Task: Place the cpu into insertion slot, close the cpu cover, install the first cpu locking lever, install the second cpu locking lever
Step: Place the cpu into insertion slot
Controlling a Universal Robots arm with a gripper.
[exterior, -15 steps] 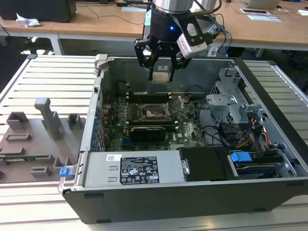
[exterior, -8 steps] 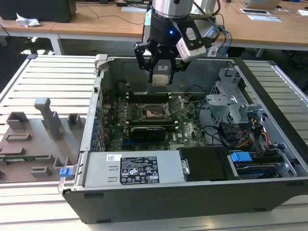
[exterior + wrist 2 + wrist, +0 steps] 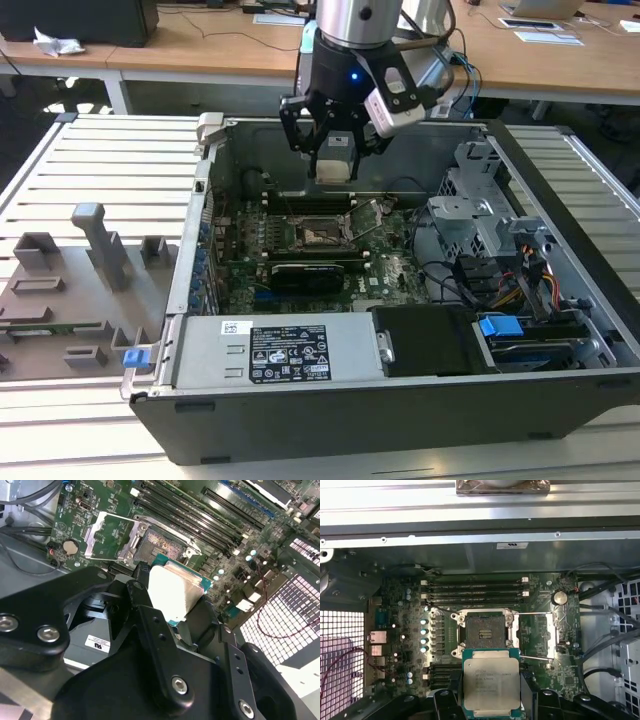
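My gripper [image 3: 333, 160] hangs above the motherboard inside the open computer case, shut on the cpu [image 3: 333, 168]. In both wrist views the cpu [image 3: 491, 682] [image 3: 175, 592] shows as a silvery square chip with a green edge, held flat between the black fingers [image 3: 142, 605]. The insertion slot [image 3: 483, 632] [image 3: 157, 542] [image 3: 321, 236] lies open and bare below it, a short way off. The cpu cover [image 3: 536, 635] [image 3: 106, 536] is swung open and lies beside the slot. Thin locking lever rods [image 3: 536, 614] stand released along the cover.
The case walls [image 3: 205, 230] ring the board. Memory slots [image 3: 475, 592] run beside the socket. A black card [image 3: 315, 272], drive cage [image 3: 480, 215], cables [image 3: 530, 280] and power supply [image 3: 270, 355] crowd the case. A grey fixture tray [image 3: 75, 290] sits at the exterior view's left.
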